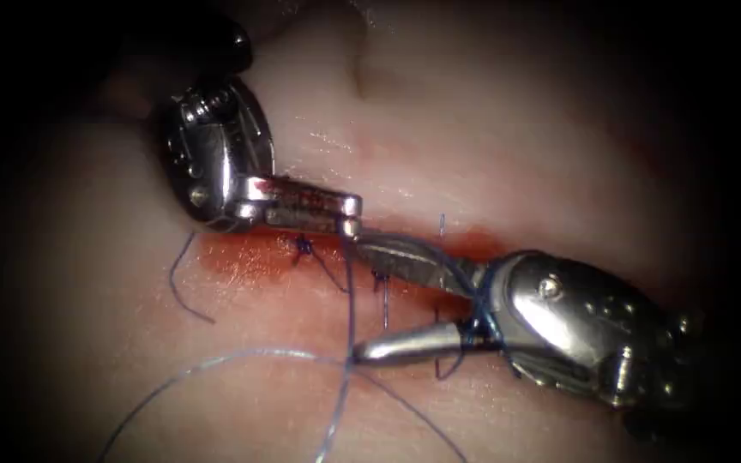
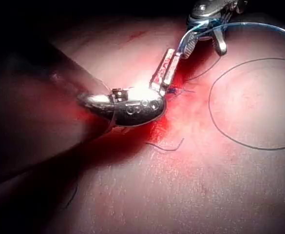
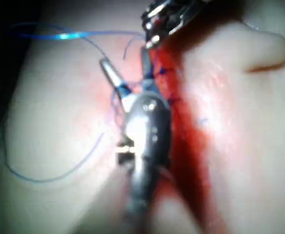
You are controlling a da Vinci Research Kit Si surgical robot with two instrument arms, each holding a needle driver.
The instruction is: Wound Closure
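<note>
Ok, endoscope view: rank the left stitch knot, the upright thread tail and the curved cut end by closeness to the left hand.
The left hand grips the thread; the right hand is open, holding nothing.
1. Stitch knot, just below-left.
2. Upright thread tail, to its right.
3. Curved cut end, far left.

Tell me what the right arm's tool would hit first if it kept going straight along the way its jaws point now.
Probably the left tool. The right tool, jaws open with thread running between them, points along the cut toward the left tool's shut tips, which hold thread just off its upper jaw. Depth is unclear; it might meet the tissue instead.
</note>
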